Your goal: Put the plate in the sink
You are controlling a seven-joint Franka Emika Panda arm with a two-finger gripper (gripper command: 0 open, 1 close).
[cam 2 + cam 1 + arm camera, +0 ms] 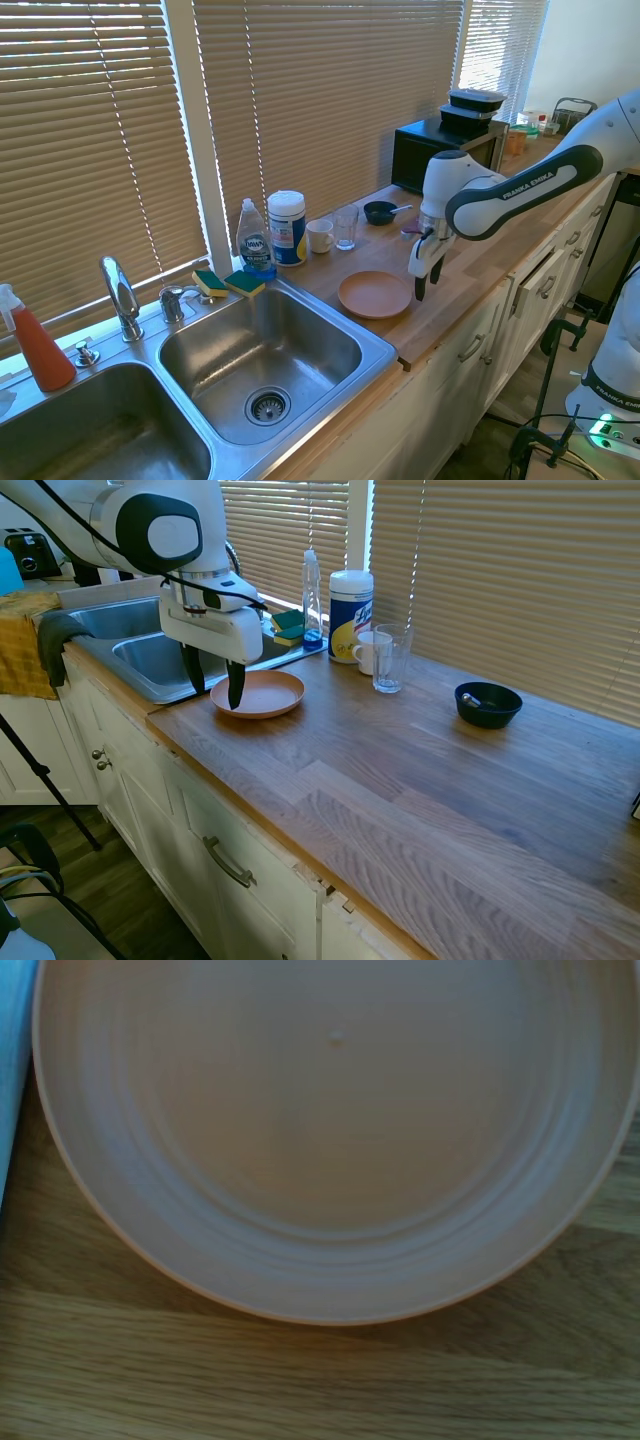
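salmon plate sitting flat, matte, low-rimmed, on wooden worktop edge beside steel sink | gripper hanging open over plate's front rim, gripping nothing | wrist view showing faint concentric rings

End effector points straight down, fingers parted.

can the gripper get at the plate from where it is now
Probably yes: the gripper hangs open right at the plate's near rim on the counter, with nothing between them. The plate's top is bare.
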